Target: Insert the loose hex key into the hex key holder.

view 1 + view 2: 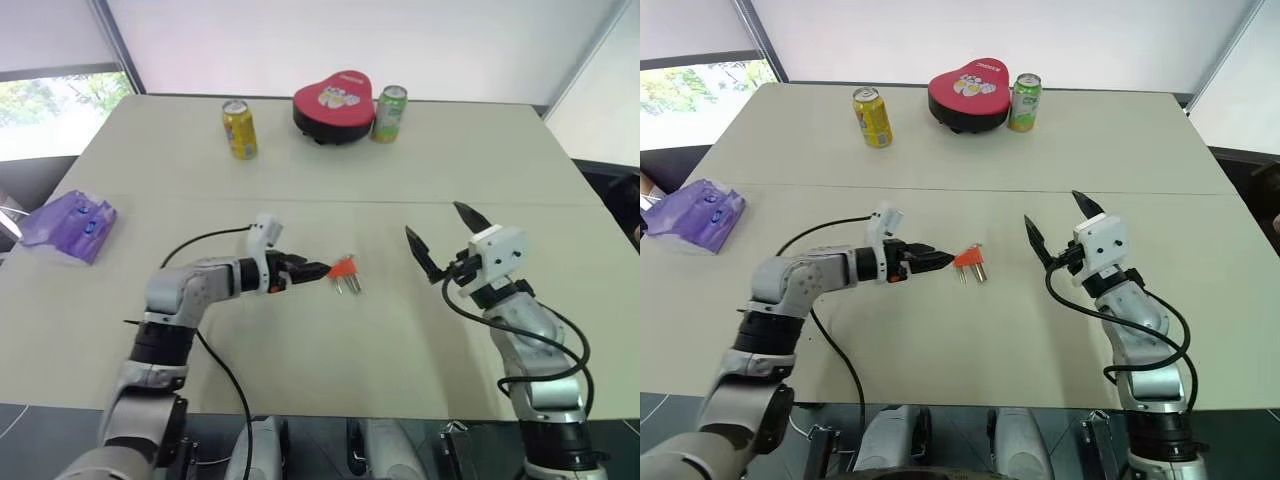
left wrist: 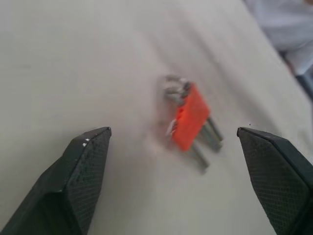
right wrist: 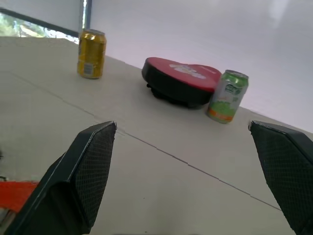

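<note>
Nearest the camera, both arms are seen reaching out over the pale beige surface. On the left, the left hand is held low and roughly level, pointing toward the middle of the surface; in the left wrist view its two black fingers are shown spread wide, with nothing between them. Just beyond its fingertips the hex key holder is found, an orange-red block lying on the surface with several thin metal keys sticking out of it toward the robot. Whether the fingertips touch the block cannot be told from the head views; in the left wrist view the holder is seen lying apart from both fingers, on the surface between them and further out. A loose hex key cannot be told apart from the keys in the block, since that view is blurred.

On the right, the right hand is raised above the surface and tipped slightly upward, its fingers spread wide and empty, well apart from the holder.

Along the far edge a yellow can, a red heart-shaped tin and a green can are set in a row, the green can just beside the tin. A purple plastic pouch is seen lying at the left side.
</note>
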{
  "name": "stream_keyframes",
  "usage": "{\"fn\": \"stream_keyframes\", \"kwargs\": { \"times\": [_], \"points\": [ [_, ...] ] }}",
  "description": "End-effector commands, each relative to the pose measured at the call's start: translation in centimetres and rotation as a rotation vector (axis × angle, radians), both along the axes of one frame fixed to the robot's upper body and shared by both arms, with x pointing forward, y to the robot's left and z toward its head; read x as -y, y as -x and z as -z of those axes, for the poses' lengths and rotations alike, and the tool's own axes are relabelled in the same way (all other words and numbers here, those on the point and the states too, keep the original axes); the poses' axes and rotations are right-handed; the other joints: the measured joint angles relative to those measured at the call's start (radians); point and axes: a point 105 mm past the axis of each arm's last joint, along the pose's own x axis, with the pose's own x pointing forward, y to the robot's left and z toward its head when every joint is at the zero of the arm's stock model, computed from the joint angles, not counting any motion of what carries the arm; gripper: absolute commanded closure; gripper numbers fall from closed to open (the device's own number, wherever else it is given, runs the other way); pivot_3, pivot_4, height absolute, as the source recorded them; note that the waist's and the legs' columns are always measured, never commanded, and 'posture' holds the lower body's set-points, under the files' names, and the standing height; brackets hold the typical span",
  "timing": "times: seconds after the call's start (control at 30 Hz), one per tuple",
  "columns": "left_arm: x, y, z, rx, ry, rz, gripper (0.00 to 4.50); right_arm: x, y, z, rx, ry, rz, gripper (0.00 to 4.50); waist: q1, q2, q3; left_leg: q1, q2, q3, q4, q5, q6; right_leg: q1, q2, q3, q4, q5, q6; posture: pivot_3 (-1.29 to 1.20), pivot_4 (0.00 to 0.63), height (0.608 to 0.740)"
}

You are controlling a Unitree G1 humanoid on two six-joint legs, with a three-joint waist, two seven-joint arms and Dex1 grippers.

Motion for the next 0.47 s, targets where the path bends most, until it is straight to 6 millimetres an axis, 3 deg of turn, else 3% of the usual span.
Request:
{"fn": "stream_keyframes", "kwargs": {
  "times": [0.03,0.37,0.47],
  "points": [
    [-0.5,1.2,-3.9,0.211,-0.026,0.117,0.06,0.0,0.0,-1.2,-0.034,0.121,-0.126,0.00,0.003,0.000,0.000,-0.001,0.000,0.000,0.000,0.000,0.000,0.000,-0.001,0.000,0.000,0.000,0.000,0.00,0.150,0.740],
    [-6.0,4.9,-7.0,0.389,-0.281,0.341,0.06,2.1,2.0,-2.4,-0.291,0.680,-0.441,0.00,0.000,0.001,0.001,-0.001,0.000,0.003,0.000,-0.001,0.001,-0.001,0.000,0.000,-0.001,-0.002,-0.003,0.00,0.150,0.740],
    [-7.2,5.4,-7.4,0.399,-0.326,0.359,0.06,2.1,2.0,-3.1,-0.312,0.734,-0.473,0.00,0.000,0.001,0.001,-0.001,0.000,0.004,0.001,-0.001,0.001,-0.001,0.000,0.000,-0.001,-0.002,-0.003,0.00,0.150,0.740]
  ]
}}
